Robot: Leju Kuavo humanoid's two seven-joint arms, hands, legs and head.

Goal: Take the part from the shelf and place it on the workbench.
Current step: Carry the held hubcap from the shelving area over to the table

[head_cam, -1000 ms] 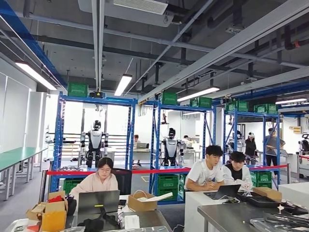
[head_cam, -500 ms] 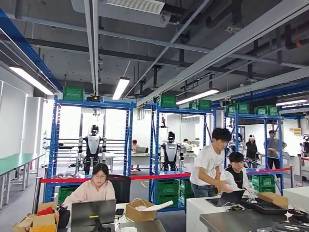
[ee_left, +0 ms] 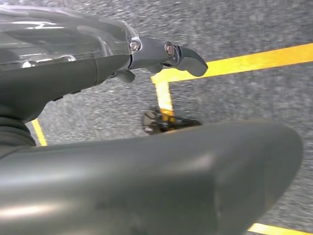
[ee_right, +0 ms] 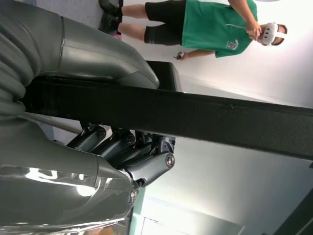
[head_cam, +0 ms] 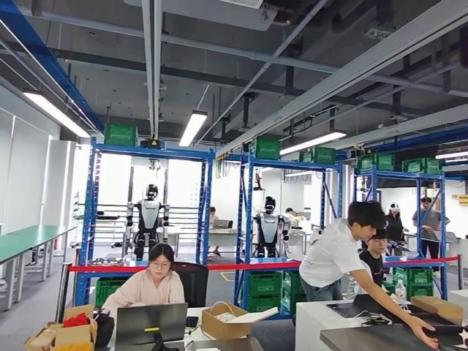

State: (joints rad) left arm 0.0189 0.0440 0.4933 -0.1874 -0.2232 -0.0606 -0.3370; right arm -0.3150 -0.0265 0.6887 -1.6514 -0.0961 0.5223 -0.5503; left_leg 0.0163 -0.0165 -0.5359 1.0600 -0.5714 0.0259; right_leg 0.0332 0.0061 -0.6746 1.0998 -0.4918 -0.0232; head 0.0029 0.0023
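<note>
While my head camera looks out across the hall, I log the following.

- Room: an open industrial ceiling with strip lights [head_cam: 192, 128]. Blue steel racks [head_cam: 91, 219] stand in a row across the back, with green crates [head_cam: 120, 134] on top and more on the lower levels.
- Two humanoid robots [head_cam: 148, 219] stand among the racks, and red barrier tape [head_cam: 110, 268] runs in front of them.
- Long green tables [head_cam: 28, 238] line the left wall.
- Foreground: a seated person [head_cam: 151, 281] is behind a laptop [head_cam: 151, 323], with open cardboard boxes [head_cam: 58, 336] on either side.
- At the right, a person in a white shirt [head_cam: 333, 256] leans over and reaches one hand onto the steel workbench [head_cam: 375, 338].
- Right hand [ee_right: 96, 161]: it holds the long black bar-shaped part [ee_right: 221, 122]. The thumb [ee_right: 100, 54] is on one face and the fingers [ee_right: 147, 164] are curled against the other. Beyond it stands a person in a green shirt [ee_right: 217, 22] wearing a headset.
- Left hand [ee_left: 110, 63]: it hangs over grey speckled floor [ee_left: 239, 98] marked with yellow lines [ee_left: 258, 58]. Its fingers [ee_left: 184, 56] are stretched out, well apart from the thumb [ee_left: 166, 181], and nothing is in them.
</note>
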